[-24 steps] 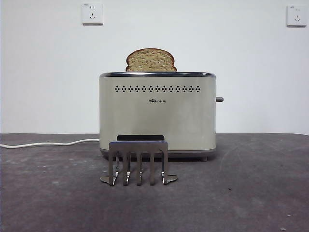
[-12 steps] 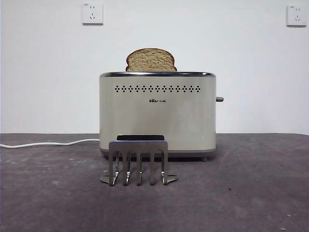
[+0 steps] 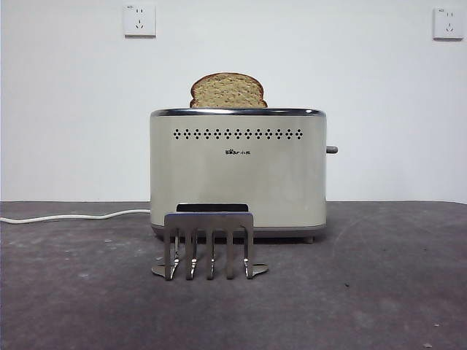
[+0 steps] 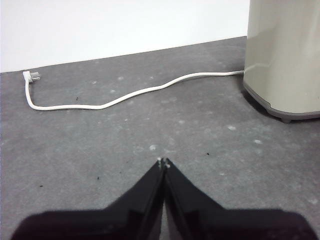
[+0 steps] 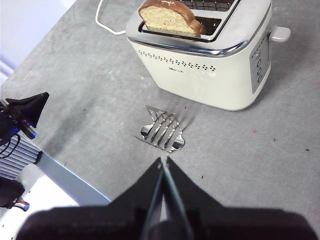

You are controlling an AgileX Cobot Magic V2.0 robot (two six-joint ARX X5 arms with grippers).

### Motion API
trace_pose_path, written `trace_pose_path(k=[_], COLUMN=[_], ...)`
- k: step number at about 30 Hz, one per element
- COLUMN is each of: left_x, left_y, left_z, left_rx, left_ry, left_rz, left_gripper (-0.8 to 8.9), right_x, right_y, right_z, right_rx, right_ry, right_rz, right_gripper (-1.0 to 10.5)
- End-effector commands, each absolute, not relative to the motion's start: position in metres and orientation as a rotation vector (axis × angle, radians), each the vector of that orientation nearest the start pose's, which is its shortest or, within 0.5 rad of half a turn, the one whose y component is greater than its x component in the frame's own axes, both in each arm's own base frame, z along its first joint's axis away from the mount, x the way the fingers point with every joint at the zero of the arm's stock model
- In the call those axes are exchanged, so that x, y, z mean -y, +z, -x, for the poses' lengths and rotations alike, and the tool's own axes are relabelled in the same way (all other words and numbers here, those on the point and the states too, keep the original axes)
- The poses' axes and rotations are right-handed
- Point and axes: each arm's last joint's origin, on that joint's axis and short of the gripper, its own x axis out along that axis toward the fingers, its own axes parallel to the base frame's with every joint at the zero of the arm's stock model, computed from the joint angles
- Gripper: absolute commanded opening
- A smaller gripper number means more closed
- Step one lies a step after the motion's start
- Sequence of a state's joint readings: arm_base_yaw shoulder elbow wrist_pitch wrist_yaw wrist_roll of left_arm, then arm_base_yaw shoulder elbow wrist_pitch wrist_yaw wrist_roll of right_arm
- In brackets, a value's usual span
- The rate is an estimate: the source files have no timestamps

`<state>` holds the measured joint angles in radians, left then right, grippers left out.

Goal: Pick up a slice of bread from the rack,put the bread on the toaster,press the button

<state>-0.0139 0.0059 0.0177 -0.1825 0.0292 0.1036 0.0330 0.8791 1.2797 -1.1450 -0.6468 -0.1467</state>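
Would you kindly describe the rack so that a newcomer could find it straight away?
Start at the big cream toaster in the middle of the dark table. Directly in front of it, much lower, stands the rack. It is the only shiny silver piece there, a flat crossbar with comb-like prongs, and it holds no bread.

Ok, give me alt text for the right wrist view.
A slice of bread stands in the near slot of a cream toaster, seen from above. A small silver rack sits empty on the grey table, above the right gripper's shut fingers.
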Motion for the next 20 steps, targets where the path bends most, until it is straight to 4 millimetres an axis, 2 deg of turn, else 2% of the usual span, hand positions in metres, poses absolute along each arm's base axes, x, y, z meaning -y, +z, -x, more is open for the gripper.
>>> trace_pose_path(k=[1,9,12,16,18,20], left_x=[0.002,0.002,0.002,0.002,0.002,0.002], left_y=[0.147,0.147,0.147,0.147,0.147,0.147], left_z=[-0.096,-0.096,-0.096,-0.096,-0.096,-0.096], left_rx=[-0.179,-0.179,-0.179,-0.179,-0.179,-0.179], left_ry=[-0.047,-0.047,-0.047,-0.047,-0.047,-0.047], left_rz=[-0.095,-0.095,-0.095,-0.095,-0.095,-0.095], left_gripper=[-0.03,-0.03,-0.03,-0.03,-0.03,-0.03], right_x=[-0.022,-0.021,-0.021,-0.016,-0.015,-0.014], right_y=[0.394,0.394,0.394,0.392,0.384,0.367], right_z=[-0.12,-0.12,-0.121,-0.111,-0.106,-0.103], right_rx=[-0.675,-0.672,-0.622,-0.446,-0.35,-0.255], right_ry=[0.7,0.702,0.715,0.662,0.626,0.597], right_rz=[-0.088,-0.08,0.03,0.136,0.109,0.082], right_gripper=[0.0,0.0,0.0,0.0,0.0,0.0])
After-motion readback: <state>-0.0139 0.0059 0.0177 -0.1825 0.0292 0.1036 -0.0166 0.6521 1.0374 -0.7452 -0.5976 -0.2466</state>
